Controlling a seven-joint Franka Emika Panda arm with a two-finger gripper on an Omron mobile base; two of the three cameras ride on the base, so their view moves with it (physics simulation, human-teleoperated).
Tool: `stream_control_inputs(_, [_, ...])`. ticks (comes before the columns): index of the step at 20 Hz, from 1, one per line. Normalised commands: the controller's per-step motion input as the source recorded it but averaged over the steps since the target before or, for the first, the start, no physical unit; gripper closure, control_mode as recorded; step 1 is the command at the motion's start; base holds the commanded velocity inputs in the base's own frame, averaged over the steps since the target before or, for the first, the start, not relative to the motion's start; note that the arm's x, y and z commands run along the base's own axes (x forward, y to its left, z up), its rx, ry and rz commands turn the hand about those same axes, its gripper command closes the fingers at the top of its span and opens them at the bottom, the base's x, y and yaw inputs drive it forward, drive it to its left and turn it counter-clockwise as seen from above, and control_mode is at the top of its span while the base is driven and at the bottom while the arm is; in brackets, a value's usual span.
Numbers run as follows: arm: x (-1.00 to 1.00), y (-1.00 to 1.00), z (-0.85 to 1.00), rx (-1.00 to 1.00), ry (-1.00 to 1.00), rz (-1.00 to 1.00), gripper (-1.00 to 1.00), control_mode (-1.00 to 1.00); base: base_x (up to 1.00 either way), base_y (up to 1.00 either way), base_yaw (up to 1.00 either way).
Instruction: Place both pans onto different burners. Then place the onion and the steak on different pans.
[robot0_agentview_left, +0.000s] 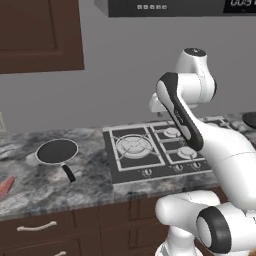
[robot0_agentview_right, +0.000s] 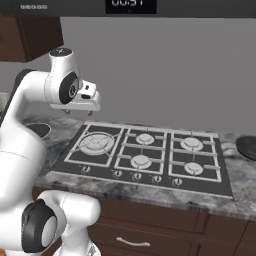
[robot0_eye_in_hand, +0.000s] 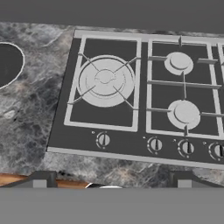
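Observation:
One black pan (robot0_agentview_left: 57, 151) lies on the counter left of the hob, its handle pointing toward the front edge; its rim also shows at the left in the hand view (robot0_eye_in_hand: 6, 63). A second pan (robot0_agentview_right: 247, 146) sits on the counter right of the hob (robot0_agentview_left: 250, 119). The red-pink steak (robot0_agentview_left: 5, 186) lies at the far left of the counter. The large burner (robot0_eye_in_hand: 105, 80) and two small burners (robot0_eye_in_hand: 178, 62) (robot0_eye_in_hand: 184, 112) are bare. My gripper (robot0_eye_in_hand: 113, 180) hangs open and empty above the hob's left side (robot0_agentview_right: 80, 111). The onion is out of view.
The dark hob (robot0_agentview_left: 160, 165) has a row of knobs (robot0_eye_in_hand: 155, 144) along its front. Grey marbled counter (robot0_agentview_left: 90, 185) surrounds it, with wooden drawers (robot0_agentview_left: 60, 225) below. A hood (robot0_agentview_left: 165, 7) and a wall cabinet (robot0_agentview_left: 40, 35) hang above.

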Motion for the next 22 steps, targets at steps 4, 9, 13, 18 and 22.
stream_control_inputs(4, [0.00,0.00,0.00,0.00,0.00,0.00,-1.00,1.00,0.00,0.41,0.00])
stream_control_inputs(9, [0.00,0.00,0.00,0.00,0.00,0.00,-1.00,1.00,0.00,0.42,0.00])
stream_control_inputs(13, [0.00,0.00,0.00,0.00,0.00,0.00,-1.00,1.00,0.00,0.42,0.00])
stream_control_inputs(18, [0.00,0.00,0.00,0.00,0.00,0.00,-1.00,1.00,0.00,0.40,0.00])
stream_control_inputs(22, [0.00,0.00,0.00,0.00,0.00,0.00,-1.00,1.00,0.00,0.38,0.00])
